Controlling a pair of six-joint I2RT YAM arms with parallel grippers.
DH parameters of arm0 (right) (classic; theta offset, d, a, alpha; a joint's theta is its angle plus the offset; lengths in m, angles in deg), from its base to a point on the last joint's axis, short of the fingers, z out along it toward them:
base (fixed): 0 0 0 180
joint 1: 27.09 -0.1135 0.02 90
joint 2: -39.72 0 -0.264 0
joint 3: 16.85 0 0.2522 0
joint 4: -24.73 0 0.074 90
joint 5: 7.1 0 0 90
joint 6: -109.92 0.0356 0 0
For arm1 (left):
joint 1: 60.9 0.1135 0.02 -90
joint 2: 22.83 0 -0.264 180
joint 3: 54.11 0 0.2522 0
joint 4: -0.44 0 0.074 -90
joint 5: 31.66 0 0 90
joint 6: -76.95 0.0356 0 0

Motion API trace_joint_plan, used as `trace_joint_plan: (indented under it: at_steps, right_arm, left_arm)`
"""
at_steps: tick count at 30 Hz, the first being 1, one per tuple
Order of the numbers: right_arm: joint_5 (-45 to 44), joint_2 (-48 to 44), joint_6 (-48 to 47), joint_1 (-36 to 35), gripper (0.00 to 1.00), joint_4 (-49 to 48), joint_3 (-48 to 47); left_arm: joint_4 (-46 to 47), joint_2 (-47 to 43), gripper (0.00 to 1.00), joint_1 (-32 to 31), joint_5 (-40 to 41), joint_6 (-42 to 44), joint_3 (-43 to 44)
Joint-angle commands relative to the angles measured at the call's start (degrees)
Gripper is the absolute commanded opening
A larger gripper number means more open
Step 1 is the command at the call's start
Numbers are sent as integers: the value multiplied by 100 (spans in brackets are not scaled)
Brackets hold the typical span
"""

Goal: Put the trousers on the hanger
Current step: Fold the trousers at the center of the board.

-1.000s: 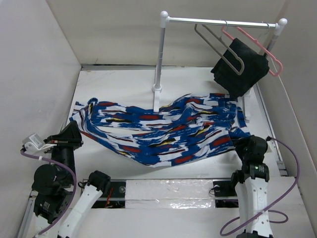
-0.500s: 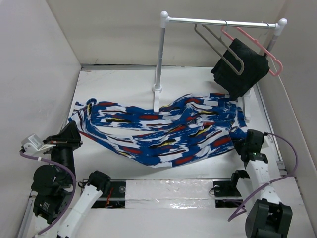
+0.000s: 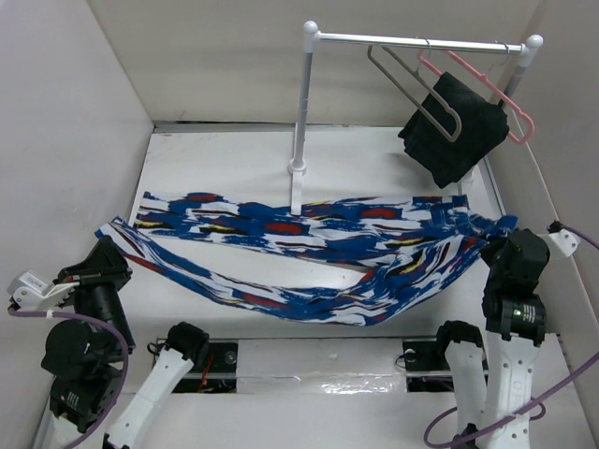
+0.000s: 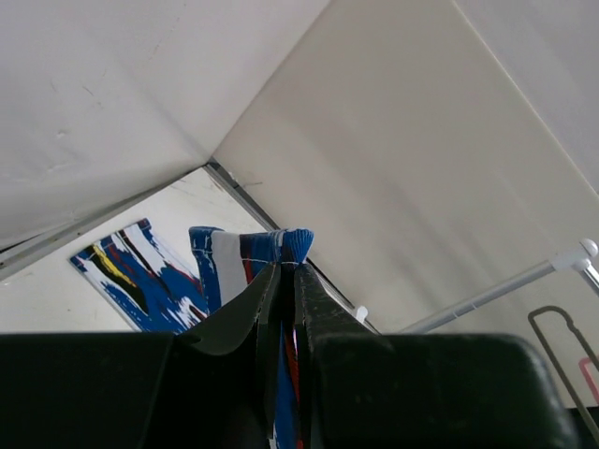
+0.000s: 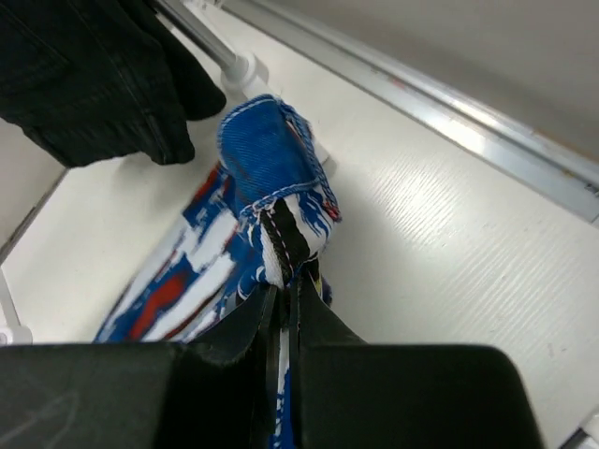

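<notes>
Soft matt cloth trousers point(image 3: 309, 248)

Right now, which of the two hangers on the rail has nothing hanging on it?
The grey wire hanger, hooked left of the pink hanger. It is bare; the black cloth drapes over the pink one.

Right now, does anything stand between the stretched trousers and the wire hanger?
Partly. The rack's white post rises just behind the trousers, left of the hanger; the black cloth hangs against the hanger's lower end.
</notes>
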State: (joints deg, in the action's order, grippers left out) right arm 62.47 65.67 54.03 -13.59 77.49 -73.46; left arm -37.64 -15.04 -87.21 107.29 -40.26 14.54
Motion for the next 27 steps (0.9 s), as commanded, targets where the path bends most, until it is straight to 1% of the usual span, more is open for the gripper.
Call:
trace_joint_plan:
  at_steps: [1,3,7,8,10,11,13,15,16,19,20,21,22,23,24,26,27]
  right_arm:
    - [-427,102,-387,30,0,731,-530]
    - [-322,199,-502,30,0,1063,-880]
    - [-129,269,-1019,30,0,1276,-1436]
    - [-33,339,-1307,30,1,1268,-1515]
    - [38,716,-1459,30,1,1189,-1560]
    - [91,866,-1529,30,1,1101,-1516]
    - [91,1252,-1504,30,0,628,-1263]
    - [179,1516,-1443,30,0,-64,-1086]
    - [258,1866,-1399,30,0,-234,-1050]
    - [276,2552,-1389,30,0,-735,-1216]
    - [276,3016,-1407,30,0,-823,-1313]
    - [319,3247,-1433,30,0,-1077,-1488]
    - [363,3458,-1451,30,0,-1175,-1585]
    - [433,3886,-1477,30,0,-1263,-1682]
    - [460,4108,-1460,30,0,-1446,-1831]
    - [574,4556,-1372,30,0,-1457,-2051]
    - [583,4968,-1346,-31,0,-1335,-2182]
  left_arm:
    - [67,196,0,-24,325,-49,224]
    - [50,161,0,-24,457,4,250]
    - [-117,266,0,-76,712,13,408]
    - [-196,310,0,-146,765,-39,478]
    - [-302,425,0,-252,879,-101,470]
    - [-293,460,0,-252,897,-101,400]
    - [-337,688,0,-252,976,-75,321]
    - [-477,1073,0,-252,1326,-311,303]
    - [-425,1197,0,-252,1345,-295,311]
    - [-443,1794,0,-252,1389,-321,303]
    - [-399,1987,0,-252,1407,-286,198]
    - [-355,2442,0,-131,1320,-268,180]
    - [-363,2690,0,19,1223,-277,206]
    - [-346,2980,0,229,1066,-268,293]
    - [-172,3539,0,744,586,-190,303]
    - [-117,4070,0,1292,30,-127,372]
    - [-126,4507,0,1556,-452,-197,373]
